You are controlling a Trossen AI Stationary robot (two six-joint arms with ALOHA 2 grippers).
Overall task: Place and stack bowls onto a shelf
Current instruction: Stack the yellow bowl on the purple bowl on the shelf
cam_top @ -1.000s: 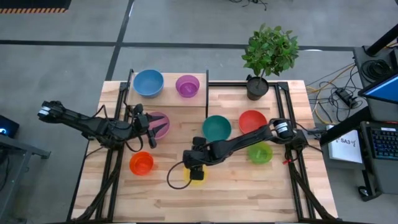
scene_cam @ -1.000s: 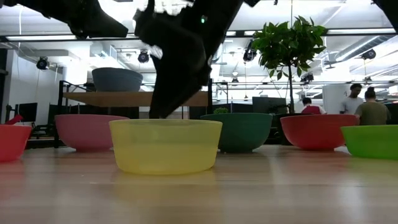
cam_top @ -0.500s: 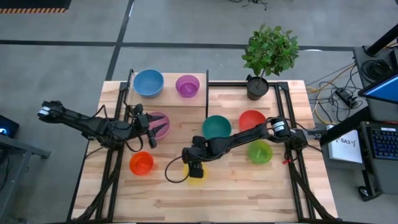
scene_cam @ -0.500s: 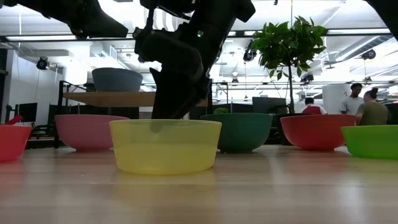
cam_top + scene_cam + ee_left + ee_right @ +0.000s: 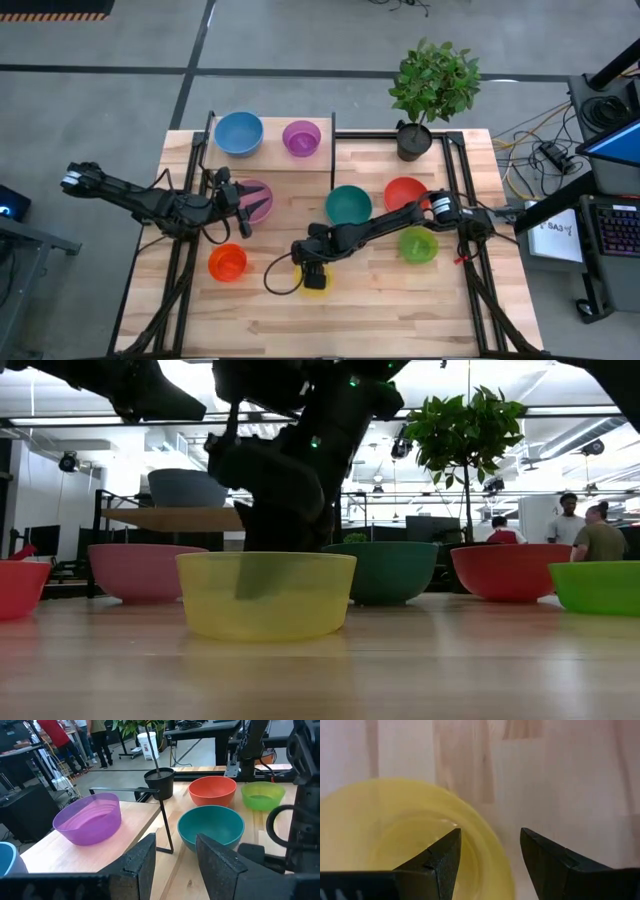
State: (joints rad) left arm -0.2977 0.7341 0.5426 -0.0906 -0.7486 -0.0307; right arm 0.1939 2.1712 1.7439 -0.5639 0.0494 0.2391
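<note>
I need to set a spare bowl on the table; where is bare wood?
Free: the near strip of the table in front of the orange bowl, yellow bowl and green bowl. Crowded: the middle, around the pink bowl, teal bowl and red bowl, and under both arms.

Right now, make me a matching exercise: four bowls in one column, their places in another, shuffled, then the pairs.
Bowls:
1. blue bowl
2. yellow bowl
3. pink bowl
4. green bowl

Places:
A. under the open right gripper
B. on the shelf beside the purple bowl
C. on the table just below the red bowl in the high view
D. by the left gripper

Pairs: 1-B, 2-A, 3-D, 4-C
</note>
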